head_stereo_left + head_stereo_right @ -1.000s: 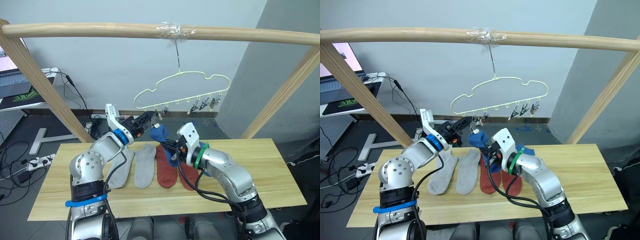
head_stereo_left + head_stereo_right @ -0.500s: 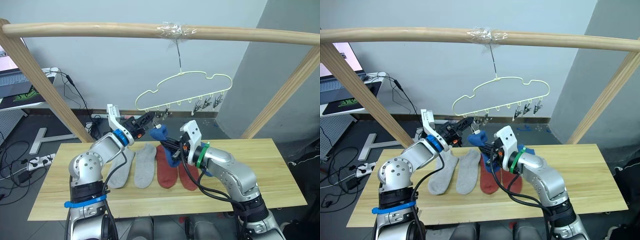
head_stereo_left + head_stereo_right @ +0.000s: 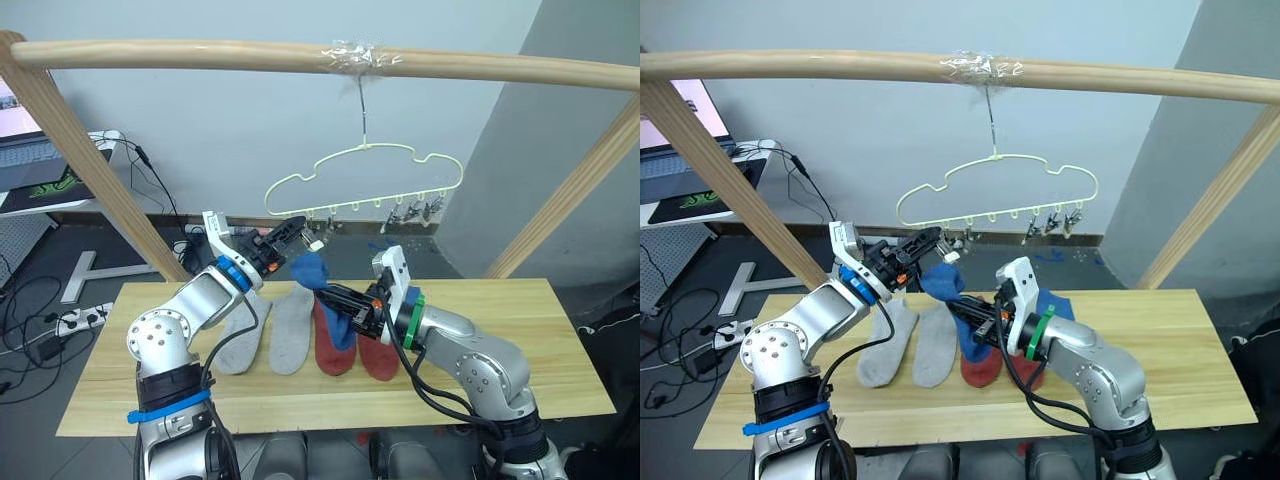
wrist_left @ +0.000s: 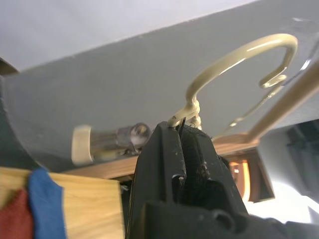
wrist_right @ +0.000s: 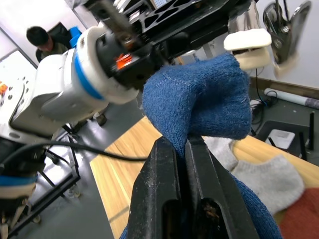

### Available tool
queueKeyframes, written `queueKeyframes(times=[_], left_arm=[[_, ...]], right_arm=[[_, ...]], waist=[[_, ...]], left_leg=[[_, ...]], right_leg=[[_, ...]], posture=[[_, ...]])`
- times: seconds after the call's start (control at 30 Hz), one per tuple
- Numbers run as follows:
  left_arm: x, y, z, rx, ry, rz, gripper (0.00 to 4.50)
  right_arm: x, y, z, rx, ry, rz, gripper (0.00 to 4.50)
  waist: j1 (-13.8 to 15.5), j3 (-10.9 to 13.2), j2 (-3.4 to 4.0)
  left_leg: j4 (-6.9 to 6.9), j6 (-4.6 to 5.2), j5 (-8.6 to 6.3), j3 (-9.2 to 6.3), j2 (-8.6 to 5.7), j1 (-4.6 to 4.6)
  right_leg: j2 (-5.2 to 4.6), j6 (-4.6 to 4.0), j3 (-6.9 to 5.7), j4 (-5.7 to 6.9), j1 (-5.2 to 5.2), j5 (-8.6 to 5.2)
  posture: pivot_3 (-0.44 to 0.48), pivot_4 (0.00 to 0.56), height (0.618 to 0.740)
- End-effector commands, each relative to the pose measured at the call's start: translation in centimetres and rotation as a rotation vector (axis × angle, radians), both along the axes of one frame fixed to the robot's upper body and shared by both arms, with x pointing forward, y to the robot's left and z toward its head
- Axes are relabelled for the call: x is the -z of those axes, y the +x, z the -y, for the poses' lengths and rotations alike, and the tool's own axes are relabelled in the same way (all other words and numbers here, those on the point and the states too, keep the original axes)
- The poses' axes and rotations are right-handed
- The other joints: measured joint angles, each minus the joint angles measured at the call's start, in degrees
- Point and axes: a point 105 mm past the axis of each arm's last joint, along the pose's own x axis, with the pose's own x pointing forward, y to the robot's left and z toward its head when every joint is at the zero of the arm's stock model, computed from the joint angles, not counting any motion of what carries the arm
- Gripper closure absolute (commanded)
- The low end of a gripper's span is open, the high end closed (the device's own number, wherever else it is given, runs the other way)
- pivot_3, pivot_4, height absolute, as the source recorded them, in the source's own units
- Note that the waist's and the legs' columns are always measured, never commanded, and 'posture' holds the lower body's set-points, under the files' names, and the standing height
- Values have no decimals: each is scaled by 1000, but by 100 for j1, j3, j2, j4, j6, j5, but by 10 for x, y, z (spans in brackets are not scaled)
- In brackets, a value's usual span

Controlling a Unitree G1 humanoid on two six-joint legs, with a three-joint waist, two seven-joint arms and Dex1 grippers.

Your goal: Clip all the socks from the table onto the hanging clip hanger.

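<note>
The clip hanger, a thin pale yellow-green wire bent into a cloud-like outline, hangs by its hook from a round wooden rail where clear tape is wrapped around the pole. Small metal clips dangle along its lower bar, three of them bunched near the right end.

The left gripper is raised to the left end of that bar, its two black fingers pressed together on a clip there; in the left wrist view the fingers meet at the clip's wire loop, with the hanger's curved end arching just beyond.

The right gripper is closed on a bright blue sock of soft knitted fabric, holding it up off the table so that its bunched cuff sits just below the left gripper and the clip. In the right wrist view the fingers pinch a fold of the blue knit, its fine ribbed weave visible.

On the table, a long top of light wood planks with visible grain, two light grey socks lie flat side by side on the left, and two rust red socks lie just right of them. Another blue sock shows at the far side behind the right arm, partly hidden.
</note>
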Motion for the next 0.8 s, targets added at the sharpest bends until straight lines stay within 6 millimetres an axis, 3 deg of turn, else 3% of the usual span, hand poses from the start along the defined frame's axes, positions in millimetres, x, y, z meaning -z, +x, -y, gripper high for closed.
queueKeyframes(times=[0.03, 0.37, 0.8], left_arm=[[-22, -8, 1, 28, -46, 66, 4500], [-22, -9, -4, 16, -54, 43, 4500], [-29, -12, 2, 47, -73, 61, 4500]], right_arm=[[-17, 2, 4, 19, 63, 57, 4490], [-29, 0, 8, 12, 88, 112, 4490], [-28, 20, 18, 86, 86, 99, 4490]], waist=[[24, 0, 1], [61, 1, 2], [139, 10, 14]], left_leg=[[0, 0, 0, -2, 0, -1], [-1, -1, 1, -7, -1, -1], [0, -2, 1, -6, -1, -2]], right_leg=[[0, -1, -2, 0, 0, 0], [-2, -5, -8, 0, 3, -2], [-2, -8, -8, -1, 3, -3]], posture=[[277, 141, 740], [283, 140, 740], [273, 145, 740]])
